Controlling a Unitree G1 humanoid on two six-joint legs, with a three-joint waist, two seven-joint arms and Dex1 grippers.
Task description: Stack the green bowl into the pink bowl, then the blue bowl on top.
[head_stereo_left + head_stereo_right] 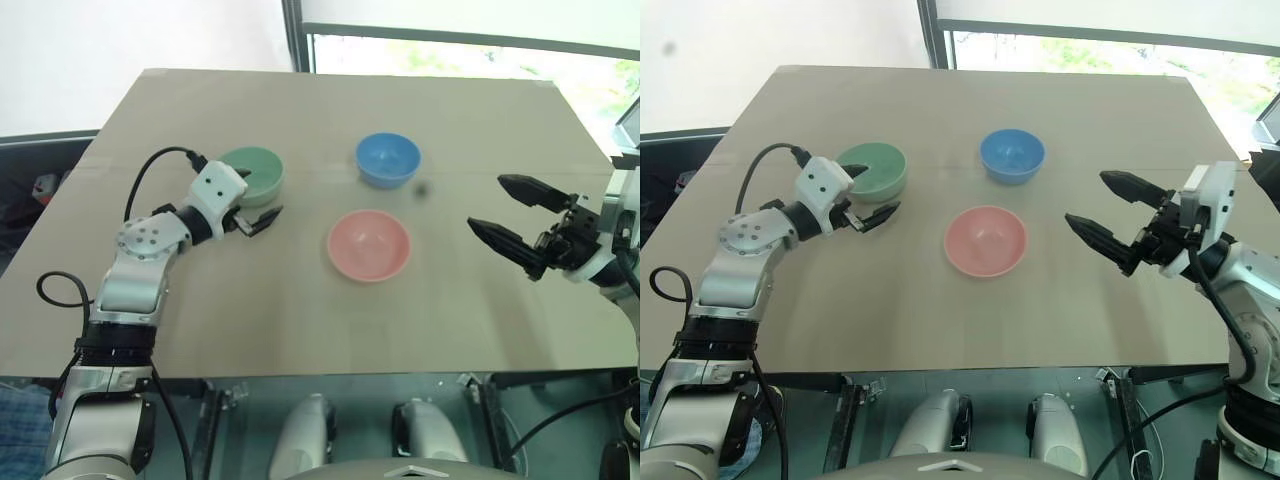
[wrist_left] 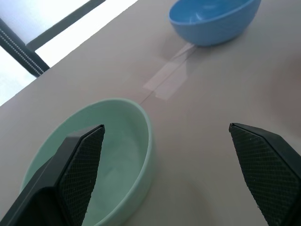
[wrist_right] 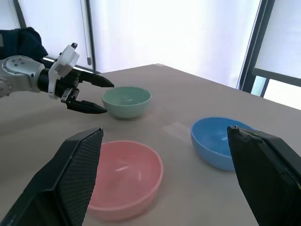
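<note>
We see the green bowl (image 1: 252, 174), pale mint and smooth, upright on the table (image 1: 300, 310) at the left, with the blue bowl (image 1: 388, 159) and pink bowl (image 1: 369, 245) apart from it. Our left gripper (image 1: 258, 202) spreads wide at its near rim, one finger above the rim, one beside its wall. Our right gripper (image 1: 1106, 212) hangs wide too, well away.

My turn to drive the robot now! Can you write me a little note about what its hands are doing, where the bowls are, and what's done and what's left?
Left gripper: open, holding nothing, right beside the small round smooth mint-green bowl, one finger over its rim.
Right gripper: open, holding nothing, off to the right of the bowls.
Small round salmon-pink bowl: nearest the robot, nothing in it.
Small round bright sky-blue bowl: behind the pink one, to the right of the green.
Done: nothing stacked; all three sit apart on the tan table.
Left: green into pink, then blue on top.
</note>
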